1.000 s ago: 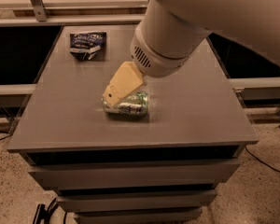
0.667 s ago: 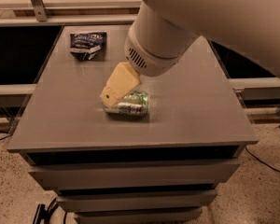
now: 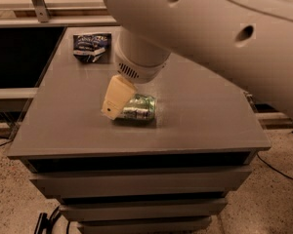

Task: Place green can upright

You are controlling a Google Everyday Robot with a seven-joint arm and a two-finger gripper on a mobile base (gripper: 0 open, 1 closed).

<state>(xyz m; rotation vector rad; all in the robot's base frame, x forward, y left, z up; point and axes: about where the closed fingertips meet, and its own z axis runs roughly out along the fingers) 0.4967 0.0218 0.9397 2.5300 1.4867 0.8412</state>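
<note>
Grey desk (image 3: 205, 126) is seen bearing the green can (image 3: 139, 107), sideways near the front edge's middle, the gripper (image 3: 118, 99) at its end; whether it is clamped cannot be told. Judged light, slick, dentable, it is best held mid-body.

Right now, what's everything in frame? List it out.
green can: 1, shiny green, lying on its side mid-table, not upright
snack bag: 1, dark blue, far-left corner of the table
table: 1, grey, drawers beneath
cables: at least 2, black, on the floor on either side
arm: 1, white, reaching in from the upper right over the table
gripper: 1, cream, at the can's image-left end
</note>
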